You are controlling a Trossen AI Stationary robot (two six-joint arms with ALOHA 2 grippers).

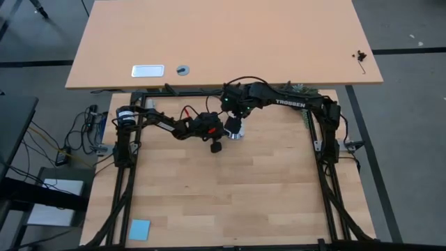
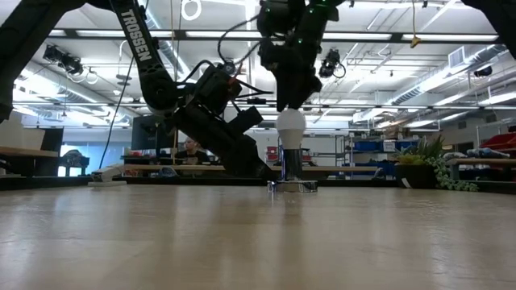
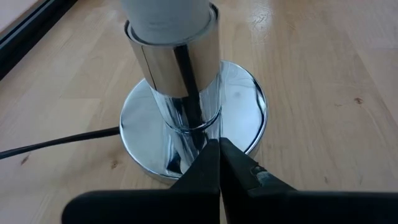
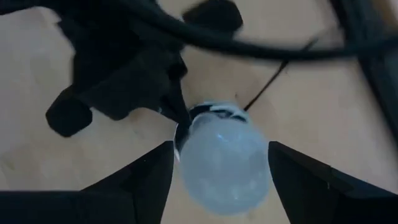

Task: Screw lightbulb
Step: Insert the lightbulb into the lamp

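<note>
- Lightbulb (image 2: 291, 123) stands upright in the chrome socket (image 3: 180, 68), white dome up; the socket rises from a round mirror-finish base disc (image 3: 245, 102) that sits flat on the wooden table (image 1: 230, 195), near the middle of the table's far edge.
- Right gripper (image 4: 217, 171) comes down onto the bulb from straight above; its two dark fingers (image 4: 134, 183) sit on either side of the white dome, still part open, so it does not hold the lightbulb yet.
- Left gripper (image 3: 219, 158) is low at table level, angled in from the left side; its fingertips are pressed together with no gap, meeting at the foot of the socket column, right over the base disc. Whether they pinch the column itself cannot be told.
- Black cord (image 3: 59, 140) runs off the base disc across the table.
- Blue card (image 1: 139, 229) lies near the table's near left corner, well apart from the work.
- Second, lighter table (image 1: 223, 42) beyond the far edge carries a white rectangular plate (image 1: 148, 70) and a small round fitting (image 1: 182, 70).
</note>
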